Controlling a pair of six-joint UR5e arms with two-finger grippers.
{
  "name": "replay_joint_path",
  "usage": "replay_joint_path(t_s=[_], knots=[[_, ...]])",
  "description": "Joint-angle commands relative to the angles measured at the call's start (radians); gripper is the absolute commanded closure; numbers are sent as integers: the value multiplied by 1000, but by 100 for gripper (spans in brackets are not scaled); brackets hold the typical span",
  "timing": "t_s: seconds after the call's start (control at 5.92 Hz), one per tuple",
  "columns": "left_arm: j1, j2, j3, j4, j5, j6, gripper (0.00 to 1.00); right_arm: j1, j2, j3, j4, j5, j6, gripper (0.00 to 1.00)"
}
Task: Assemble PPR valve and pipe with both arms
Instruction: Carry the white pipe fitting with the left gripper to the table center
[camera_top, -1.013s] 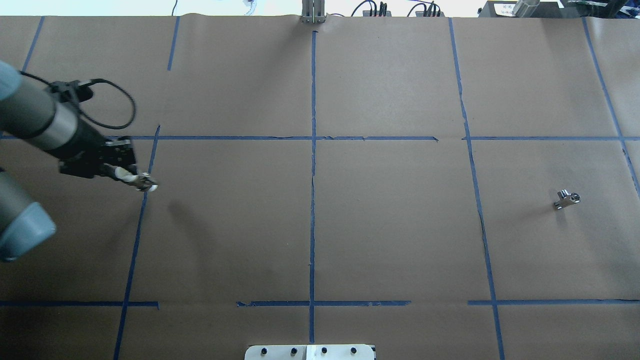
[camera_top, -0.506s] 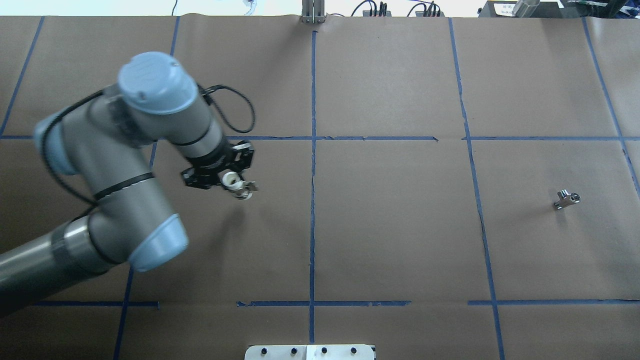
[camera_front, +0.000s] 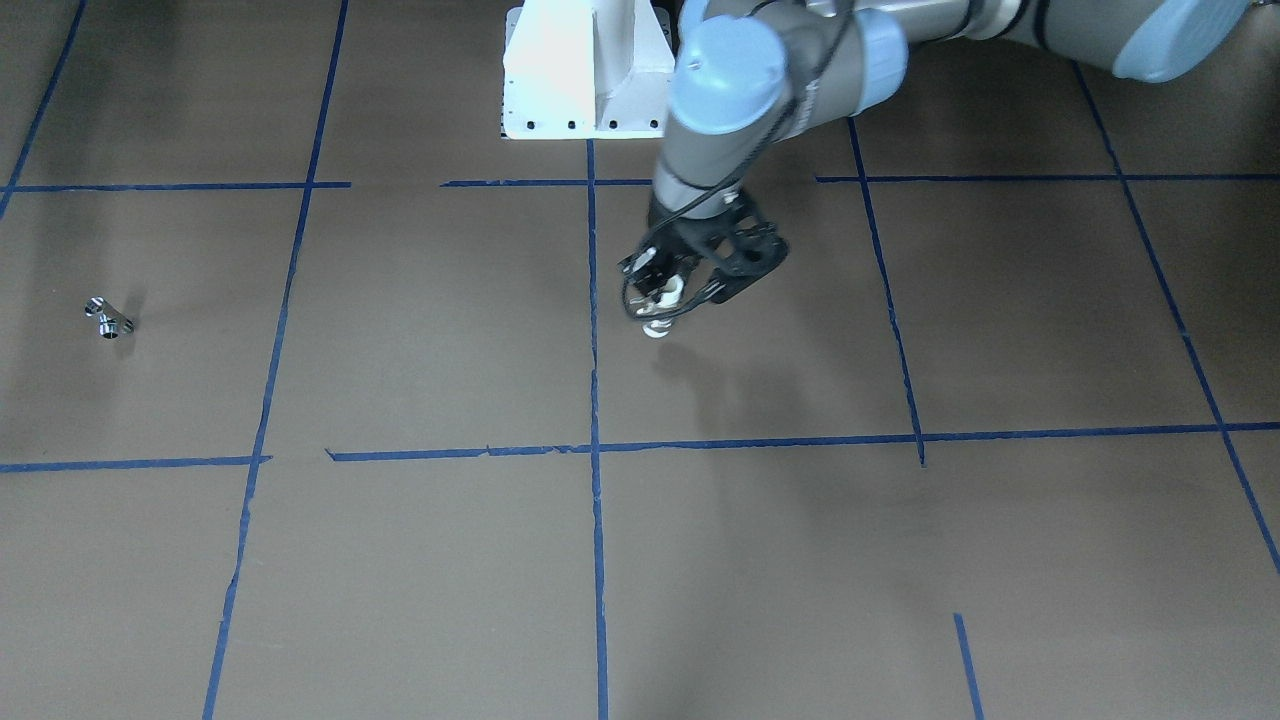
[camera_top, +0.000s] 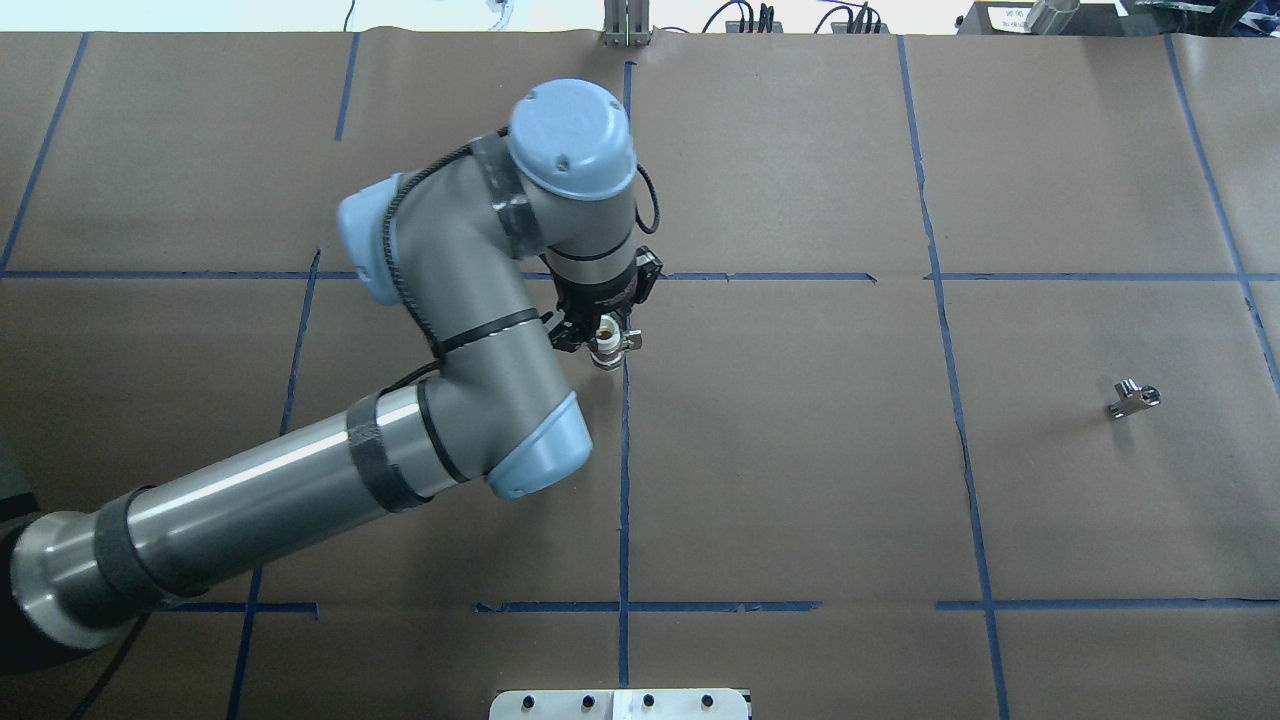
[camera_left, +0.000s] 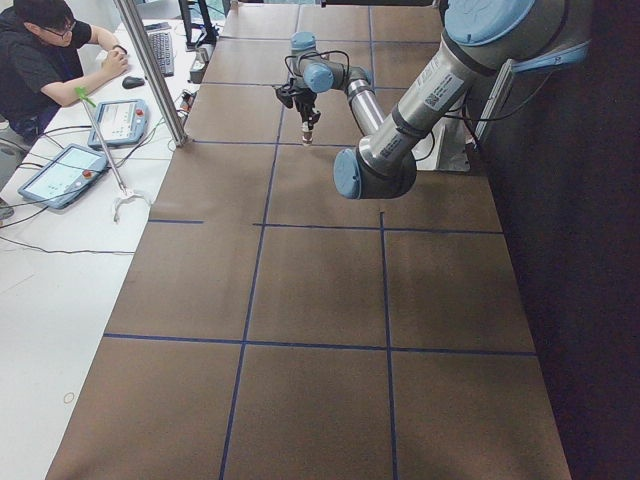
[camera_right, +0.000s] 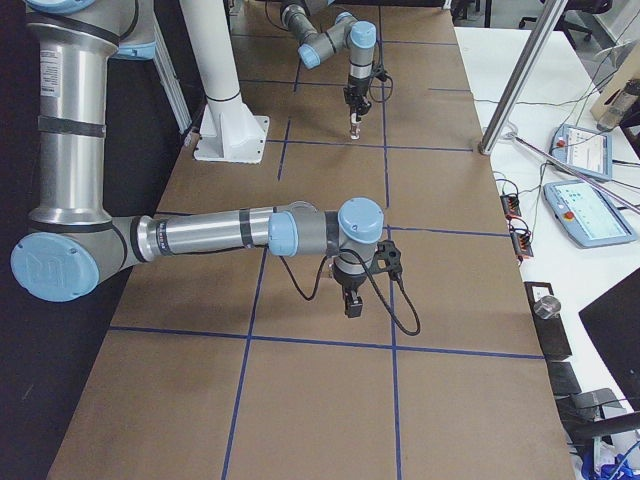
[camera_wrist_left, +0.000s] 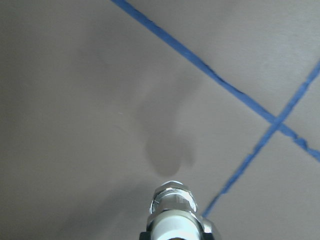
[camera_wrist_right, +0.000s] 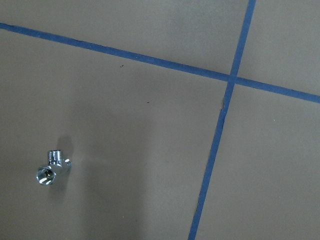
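My left gripper (camera_top: 600, 336) is shut on the PPR valve (camera_top: 611, 350), a white-ended piece with a silver middle. It holds the valve above the table near the centre tape line, one end pointing down. The hold also shows in the front view, gripper (camera_front: 668, 292) and valve (camera_front: 657, 320), and the valve fills the bottom of the left wrist view (camera_wrist_left: 175, 212). The pipe (camera_top: 1133, 398), a small chrome T fitting, lies alone far to the right, also seen in the front view (camera_front: 108, 318) and right wrist view (camera_wrist_right: 51, 167). My right gripper (camera_right: 350, 300) hangs above the table; I cannot tell its state.
Brown paper with a blue tape grid (camera_top: 625, 450) covers the table. The white pedestal (camera_front: 585, 70) stands at the robot's edge. A metal post (camera_left: 150, 70) and an operator (camera_left: 45, 60) with tablets are on the far side.
My left arm has swung from the table's left edge rightward to the centre tape line, carrying the valve. The pipe has not moved.
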Motion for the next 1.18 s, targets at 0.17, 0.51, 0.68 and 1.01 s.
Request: replay_joint_path(t_s=[0.17, 0.51, 0.68, 1.01], knots=[[32, -16, 42, -7, 12, -5, 94, -2, 0, -2, 0, -2, -1, 0], [32, -15, 42, -9, 10, -4, 78, -3, 0, -2, 0, -2, -1, 0], [34, -10, 42, -10, 10, 8, 42, -3, 0, -3, 0, -2, -1, 0], [34, -6, 29, -10, 32, 33, 0, -5, 0, -2, 0, -2, -1, 0]])
